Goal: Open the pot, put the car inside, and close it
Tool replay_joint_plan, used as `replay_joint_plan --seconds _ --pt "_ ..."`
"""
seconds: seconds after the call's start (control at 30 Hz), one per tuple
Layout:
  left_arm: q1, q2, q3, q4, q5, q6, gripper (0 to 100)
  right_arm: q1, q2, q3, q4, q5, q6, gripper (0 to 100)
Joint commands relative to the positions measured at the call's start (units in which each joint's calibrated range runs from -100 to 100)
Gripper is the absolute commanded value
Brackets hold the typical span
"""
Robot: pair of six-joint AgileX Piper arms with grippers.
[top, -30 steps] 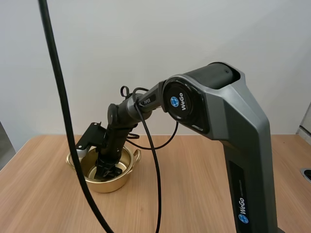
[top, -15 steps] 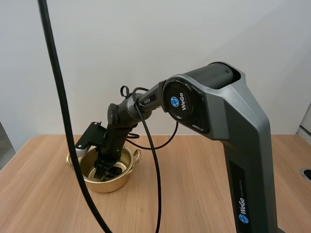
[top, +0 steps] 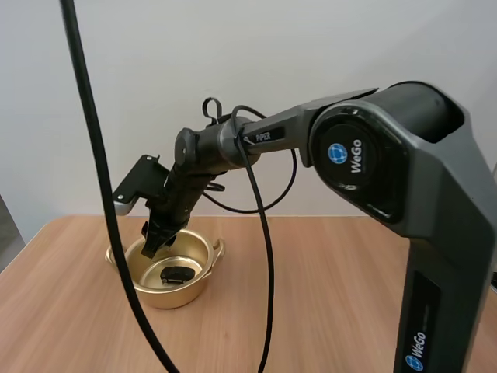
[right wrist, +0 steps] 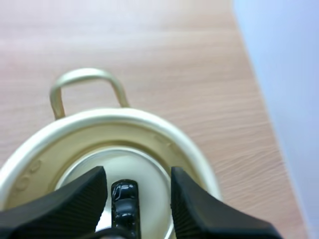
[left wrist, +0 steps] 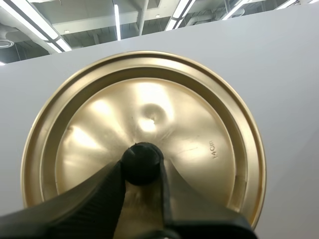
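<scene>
High view: black car in gold pot. Left wrist: fingers pinch lid.

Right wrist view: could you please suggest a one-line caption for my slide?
Open right pincer hovers above the lidless gold pot on the wooden table, the black car lying inside.

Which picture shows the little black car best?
The high view: the whole car lies on the pot's floor, unhidden. The right wrist view shows part of it, close, past the open right pincer. The left wrist view faces the lid.
</scene>
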State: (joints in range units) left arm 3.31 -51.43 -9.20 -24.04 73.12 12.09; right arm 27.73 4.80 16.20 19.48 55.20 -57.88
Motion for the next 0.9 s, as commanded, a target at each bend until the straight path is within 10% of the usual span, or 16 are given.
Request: replay_joint_plan --seconds 0.0,0.87 --pt "0.01 -0.02 -0.04 -0.07 -0.01 0.15 0 -0.04 -3.89 -0.07 -0.02 -0.40 0.07 67" --pt "0.01 -0.02 -0.04 -0.07 0.13 2.22 0 -12.50 -25.94 -0.07 -1.08 -4.41 14.65 67"
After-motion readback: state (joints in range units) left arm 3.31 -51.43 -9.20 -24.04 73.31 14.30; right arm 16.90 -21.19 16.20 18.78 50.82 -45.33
